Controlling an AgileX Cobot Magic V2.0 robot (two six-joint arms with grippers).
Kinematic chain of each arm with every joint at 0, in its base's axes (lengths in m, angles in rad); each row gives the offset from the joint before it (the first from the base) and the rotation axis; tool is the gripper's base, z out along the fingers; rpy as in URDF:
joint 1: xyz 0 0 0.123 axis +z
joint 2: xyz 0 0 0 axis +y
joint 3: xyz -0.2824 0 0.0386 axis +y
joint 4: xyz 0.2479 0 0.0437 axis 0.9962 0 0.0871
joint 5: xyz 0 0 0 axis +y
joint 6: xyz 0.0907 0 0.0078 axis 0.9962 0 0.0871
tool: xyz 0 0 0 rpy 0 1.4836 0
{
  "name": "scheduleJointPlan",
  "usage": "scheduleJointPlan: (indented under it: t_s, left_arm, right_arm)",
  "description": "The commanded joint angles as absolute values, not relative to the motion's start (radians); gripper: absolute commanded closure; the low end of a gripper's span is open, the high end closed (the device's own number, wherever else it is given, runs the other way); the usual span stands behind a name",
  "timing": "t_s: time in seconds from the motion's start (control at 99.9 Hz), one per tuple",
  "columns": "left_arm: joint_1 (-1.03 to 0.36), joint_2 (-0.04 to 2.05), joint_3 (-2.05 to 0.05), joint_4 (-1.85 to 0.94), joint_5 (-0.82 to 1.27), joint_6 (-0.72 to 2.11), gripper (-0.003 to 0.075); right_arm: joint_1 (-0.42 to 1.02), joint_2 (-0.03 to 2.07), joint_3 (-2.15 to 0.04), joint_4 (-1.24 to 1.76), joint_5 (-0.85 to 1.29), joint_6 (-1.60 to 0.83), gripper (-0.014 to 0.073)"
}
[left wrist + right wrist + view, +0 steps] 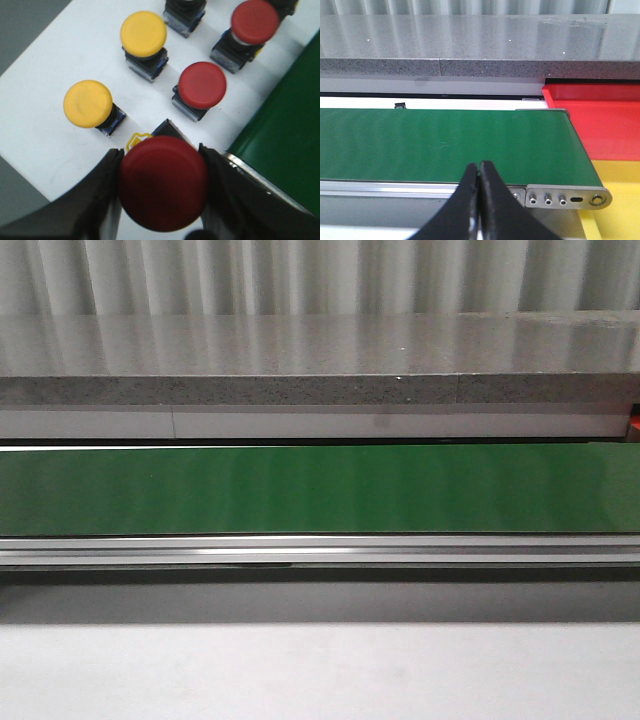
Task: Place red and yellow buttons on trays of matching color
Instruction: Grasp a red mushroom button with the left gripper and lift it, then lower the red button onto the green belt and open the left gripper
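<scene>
left gripper (162,187) clamped on round red mushroom-head push button (163,182), right gripper (479,172) closed empty over green conveyor belt (445,145)

Three red buttons (163,182) (202,85) (254,21), two yellow buttons (88,103) (143,33), two trays (600,120) (620,195).

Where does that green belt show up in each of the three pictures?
Front view: the green belt runs as a wide band across the whole picture, edge to edge.
Left wrist view: only a slanted strip of it shows, beside the white surface with the buttons.
Right wrist view: it fills the middle, ending at the red tray.
Shared landmark: the belt's silver side rail.
</scene>
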State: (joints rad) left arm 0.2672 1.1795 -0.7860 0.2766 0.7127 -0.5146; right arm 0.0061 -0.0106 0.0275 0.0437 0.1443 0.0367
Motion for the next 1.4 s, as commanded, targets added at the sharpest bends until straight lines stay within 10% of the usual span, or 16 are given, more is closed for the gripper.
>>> scheduleJointPlan:
  t_s: [0.0,1.081,1.221,1.391]
  left_arm:
    - [0.225,1.139,-0.875,0.281,0.738,-0.469,0.0740]
    - [-0.051,1.546,-1.166,0.193,0.796,-0.350,0.0731]
    - [-0.051,1.547,-1.166,0.179,0.799,-0.348,0.0580]
    - [-0.051,1.547,-1.166,0.177,0.805,-0.324,0.0187]
  right_arm:
    - [0.001,-0.027,0.028,0.034,0.066,0.036,0.0661]
    - [0.001,-0.027,0.028,0.034,0.066,0.036,0.0661]
    - [0.001,-0.027,0.028,0.034,0.066,0.036,0.0661]
    - [0.001,-0.027,0.028,0.034,0.066,0.036,0.0661]
